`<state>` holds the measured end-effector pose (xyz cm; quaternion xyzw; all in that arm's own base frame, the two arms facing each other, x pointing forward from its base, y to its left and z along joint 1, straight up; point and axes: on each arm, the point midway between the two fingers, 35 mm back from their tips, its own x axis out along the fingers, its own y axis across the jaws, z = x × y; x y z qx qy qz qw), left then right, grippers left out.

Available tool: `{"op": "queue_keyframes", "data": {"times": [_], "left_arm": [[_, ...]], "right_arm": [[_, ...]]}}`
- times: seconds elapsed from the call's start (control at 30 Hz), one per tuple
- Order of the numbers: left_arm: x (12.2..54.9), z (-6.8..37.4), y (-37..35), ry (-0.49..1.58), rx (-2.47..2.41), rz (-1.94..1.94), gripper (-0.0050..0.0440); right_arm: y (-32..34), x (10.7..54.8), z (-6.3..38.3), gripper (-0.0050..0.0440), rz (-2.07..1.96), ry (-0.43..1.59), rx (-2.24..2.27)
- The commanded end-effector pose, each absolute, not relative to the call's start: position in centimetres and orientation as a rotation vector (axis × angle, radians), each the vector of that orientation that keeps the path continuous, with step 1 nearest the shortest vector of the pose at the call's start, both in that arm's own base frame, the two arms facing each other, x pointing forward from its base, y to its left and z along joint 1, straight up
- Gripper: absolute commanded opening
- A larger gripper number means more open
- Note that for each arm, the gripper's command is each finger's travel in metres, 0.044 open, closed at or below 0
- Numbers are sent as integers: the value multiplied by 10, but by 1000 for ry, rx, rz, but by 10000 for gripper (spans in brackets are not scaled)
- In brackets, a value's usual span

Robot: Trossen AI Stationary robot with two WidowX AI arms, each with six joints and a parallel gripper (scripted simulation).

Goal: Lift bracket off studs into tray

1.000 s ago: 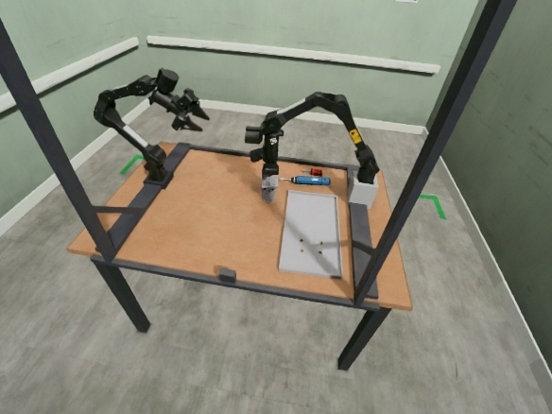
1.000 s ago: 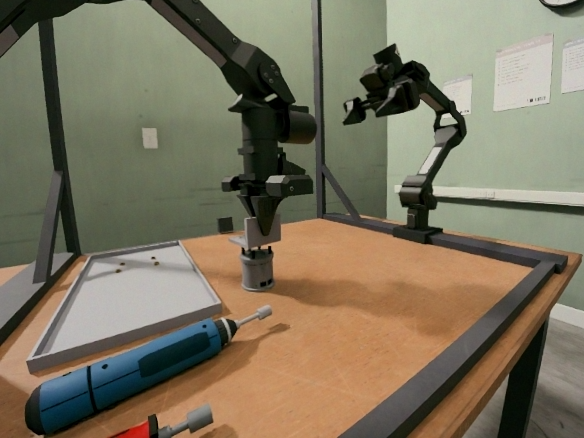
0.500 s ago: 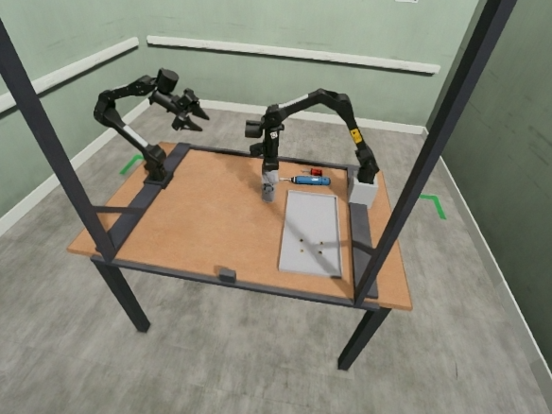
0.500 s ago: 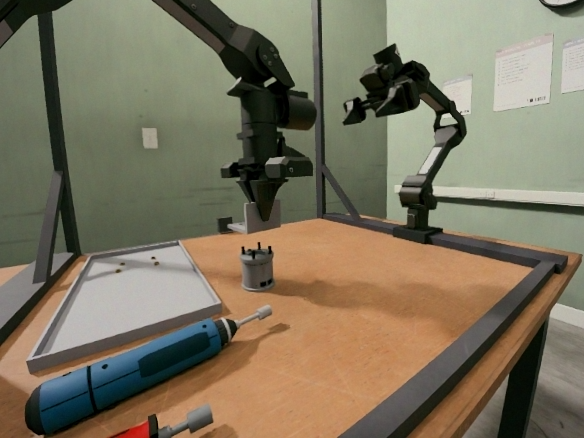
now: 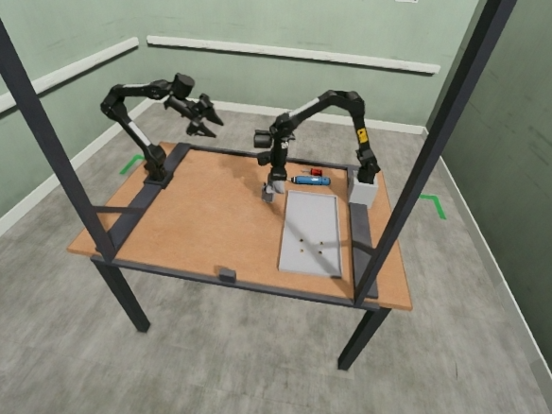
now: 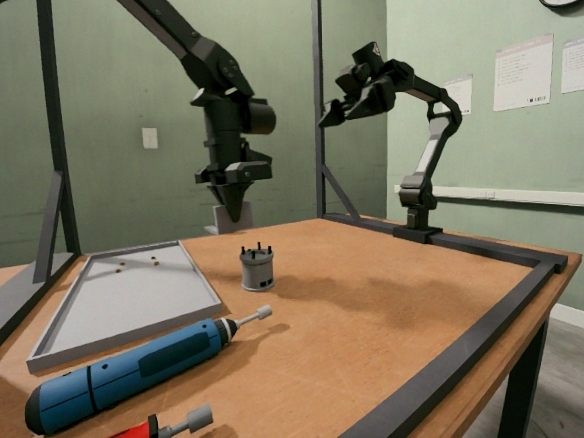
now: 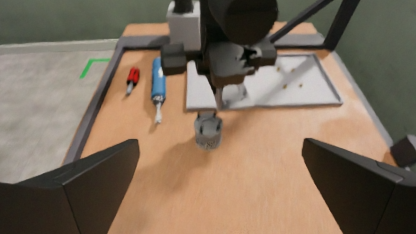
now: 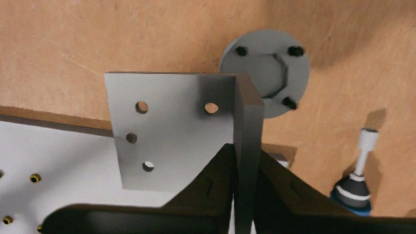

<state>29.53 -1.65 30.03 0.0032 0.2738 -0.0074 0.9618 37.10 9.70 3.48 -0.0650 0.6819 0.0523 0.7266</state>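
My right gripper (image 6: 233, 209) is shut on the upright flange of the grey L-shaped bracket (image 8: 175, 132) and holds it in the air, between the joint module and the tray. The bracket also shows in the exterior view (image 6: 227, 218). The grey joint module (image 6: 257, 269) stands upright on the table with its dark studs bare; it also shows in the right wrist view (image 8: 265, 70) and the left wrist view (image 7: 208, 131). The grey tray (image 6: 125, 292) lies flat beside it, with four small brass pieces inside. My left gripper (image 6: 336, 112) is open and empty, high above the far side of the table.
A blue electric screwdriver (image 6: 135, 364) and a smaller red one (image 6: 165, 426) lie on the table near the tray's end. A dark rail (image 6: 480, 320) frames the table edge. Dark frame posts (image 6: 317, 95) rise at the corners. A grey box (image 5: 363, 192) stands by the right arm's base.
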Motion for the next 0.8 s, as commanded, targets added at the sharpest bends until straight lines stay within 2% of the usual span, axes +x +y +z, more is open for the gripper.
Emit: {"op": "queue_keyframes", "data": {"times": [0.0, 0.2, 0.37, 0.77], "left_arm": [[340, 303, -31, 528, 16, -58, 440], [399, 277, -56, 524, 31, -113, 440], [427, 258, -70, 521, 38, -141, 440], [436, 252, -73, 523, 38, -143, 440]], "right_arm": [[125, 341, 39, -50, 114, 1442, -131], [161, 271, 6, -50, 146, 1492, -119], [171, 226, -13, -50, 157, 1532, -125], [172, 207, -22, -50, 123, 1549, -99]]}}
